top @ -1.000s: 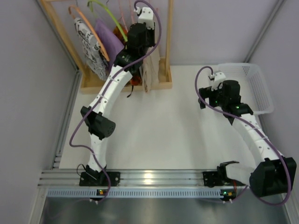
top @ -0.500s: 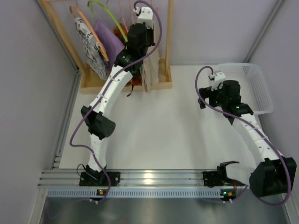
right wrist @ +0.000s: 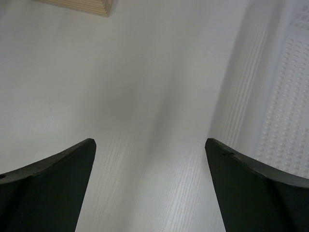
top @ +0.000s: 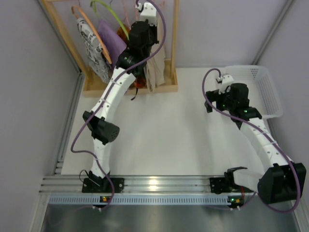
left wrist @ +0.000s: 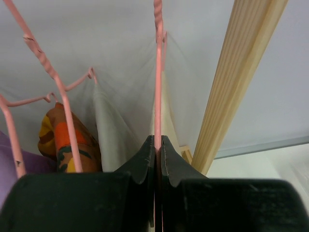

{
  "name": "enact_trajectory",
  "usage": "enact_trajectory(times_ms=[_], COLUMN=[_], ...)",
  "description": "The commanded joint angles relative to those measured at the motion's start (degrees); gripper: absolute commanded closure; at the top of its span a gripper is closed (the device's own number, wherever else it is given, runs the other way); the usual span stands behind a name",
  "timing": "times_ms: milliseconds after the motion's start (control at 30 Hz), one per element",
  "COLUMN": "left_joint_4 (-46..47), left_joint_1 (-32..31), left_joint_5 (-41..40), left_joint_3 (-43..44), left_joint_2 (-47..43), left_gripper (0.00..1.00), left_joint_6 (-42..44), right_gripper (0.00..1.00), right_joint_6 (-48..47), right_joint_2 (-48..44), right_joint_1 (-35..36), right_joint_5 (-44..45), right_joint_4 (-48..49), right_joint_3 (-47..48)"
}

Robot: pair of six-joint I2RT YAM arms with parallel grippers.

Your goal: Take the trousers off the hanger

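L claw (left wrist: 158,147) is pinched tight on the hanger (left wrist: 158,72): both fingers meet on the thin pink wire, which runs straight up from the tips to its twisted neck. Trousers (left wrist: 165,108) are beige and hang on the hanger just behind that wire. They sit between a pale grey cloth (left wrist: 110,126) on 1 side and the wooden post (left wrist: 241,72) on the other. Past the grey cloth in the wrist view: more pink wires (left wrist: 63,96), an orange-print garment (left wrist: 58,142), and a bit of purple garment (left wrist: 6,162) at the frame edge.

From above, L arm reaches into the rack (top: 130,88) at the far side of the table (top: 169,140). Trousers show as a tan strip beside the wrist. Also on the rack: green hanger (top: 120,26), orange hanger (top: 99,41), b/w patterned garment (top: 91,53).

R claw (right wrist: 149,145) is spread wide, holding nothing, above bare table and well apart from the rack. The white basket (right wrist: 285,96) is just beside it.
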Motion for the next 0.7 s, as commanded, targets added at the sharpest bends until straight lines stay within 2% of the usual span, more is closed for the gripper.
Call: enact_trajectory(times_ms=[0,267,433,667], left_joint_4=[14.3,12.3,7.5,0.3], left_joint_1=[0.1,-0.5,-0.5,-0.4], left_joint_5=[-1.8,-1.5,-0.8,2.7], left_joint_3=[5.9,6.1,-2.0,-5.8], left_joint_2=[-2.3,-4.4,-12.4,-20.4], left_gripper=[1.00,1.00,1.00,1.00], left_joint_6=[1.4,1.4,-0.9,-6.3], right_gripper=[0.01,0.01,0.01,0.00], right_joint_6=[0.5,0.4,0.4,1.0], right_joint_2=[-0.4,-0.4,-0.7,-0.8], right_joint_1=[-0.6,-0.7,-0.7,-0.8], right_joint_5=[-1.0,-0.8,-0.8,-1.7], right_joint_4=[3.0,2.6,2.7,3.1], right_joint_3=[0.1,0.4,0.7,0.3])
